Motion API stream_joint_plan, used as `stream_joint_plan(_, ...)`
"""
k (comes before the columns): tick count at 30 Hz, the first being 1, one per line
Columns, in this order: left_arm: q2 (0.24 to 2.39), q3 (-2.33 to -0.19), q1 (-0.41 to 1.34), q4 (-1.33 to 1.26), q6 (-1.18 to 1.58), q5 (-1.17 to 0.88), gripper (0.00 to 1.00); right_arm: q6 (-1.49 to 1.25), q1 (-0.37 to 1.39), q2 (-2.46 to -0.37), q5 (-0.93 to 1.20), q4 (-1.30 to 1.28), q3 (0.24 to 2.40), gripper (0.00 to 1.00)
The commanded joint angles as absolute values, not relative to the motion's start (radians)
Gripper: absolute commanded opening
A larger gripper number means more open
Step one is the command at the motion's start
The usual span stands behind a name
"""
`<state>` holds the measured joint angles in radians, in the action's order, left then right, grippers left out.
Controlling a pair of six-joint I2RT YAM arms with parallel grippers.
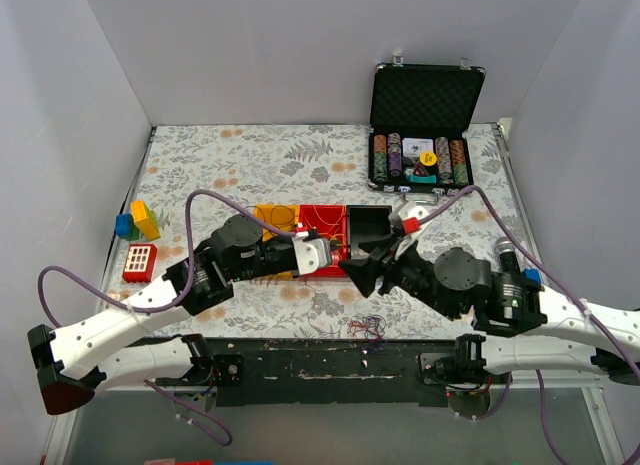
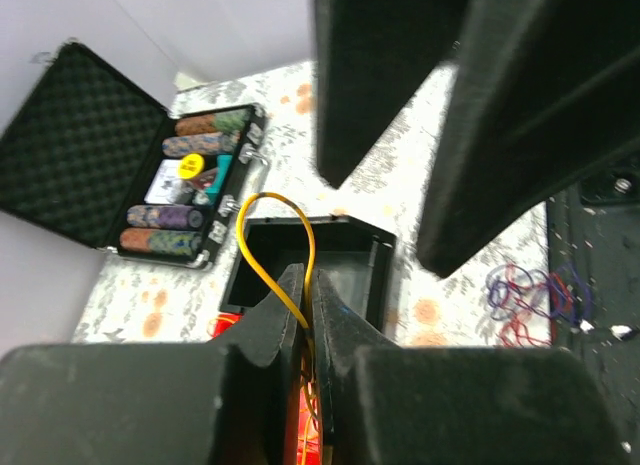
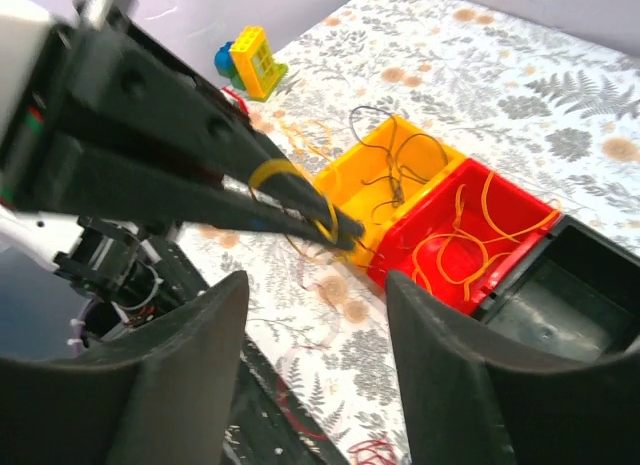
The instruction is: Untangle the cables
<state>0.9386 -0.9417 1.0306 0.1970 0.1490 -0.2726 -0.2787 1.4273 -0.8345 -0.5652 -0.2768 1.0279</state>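
Note:
My left gripper (image 2: pixel 305 275) is shut on a thin yellow cable (image 2: pixel 262 221) that loops up above the fingertips. It hovers at the front of the red bin (image 1: pixel 322 225). In the right wrist view its fingers (image 3: pixel 250 190) pinch the yellow loop (image 3: pixel 300 185). My right gripper (image 3: pixel 315 315) is open and empty, facing the left gripper just right of it (image 1: pixel 368 267). A small tangle of red and dark purple cables (image 1: pixel 367 327) lies near the table's front edge and also shows in the left wrist view (image 2: pixel 530 295).
Three bins stand in a row: a yellow bin (image 3: pixel 395 170) with dark wires, the red bin (image 3: pixel 470 235) with yellow wires, a black bin (image 3: pixel 570 295). An open poker chip case (image 1: pixel 425 135) stands at the back right. Toy blocks (image 1: pixel 140 220) lie at the left.

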Motion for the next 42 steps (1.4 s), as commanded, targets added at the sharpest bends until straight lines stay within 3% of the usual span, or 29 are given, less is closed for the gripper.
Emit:
stream_joint_plan(1,0.95,-1.052,1.031,0.14,0.146,-0.199,0.0,-0.325,1.431,-0.721,-0.649,-0.235,0.944,0.72)
stream_joint_plan(3,0.956,-1.097,1.031,0.144,0.143,-0.205,0.0,-0.362,1.431,-0.68,-0.667,-0.239,0.892,0.81)
stream_joint_plan(8,0.969,-1.192,1.031,0.176,0.14,-0.238,0.0,-0.42,1.431,-0.637,-0.669,-0.215,0.767,0.86)
stream_joint_plan(21,0.997,-1.318,1.029,0.235,0.132,-0.311,0.05,-0.14,1.404,-0.752,-0.856,0.135,0.768,0.9)
stream_joint_plan(34,0.999,-1.367,1.031,0.256,0.146,-0.417,0.14,-0.204,1.289,-0.848,-0.577,0.256,0.776,0.89)
stream_joint_plan(42,0.993,-1.356,1.031,0.262,0.108,-0.43,0.14,-0.219,1.269,-0.873,-0.574,0.238,0.808,0.87)
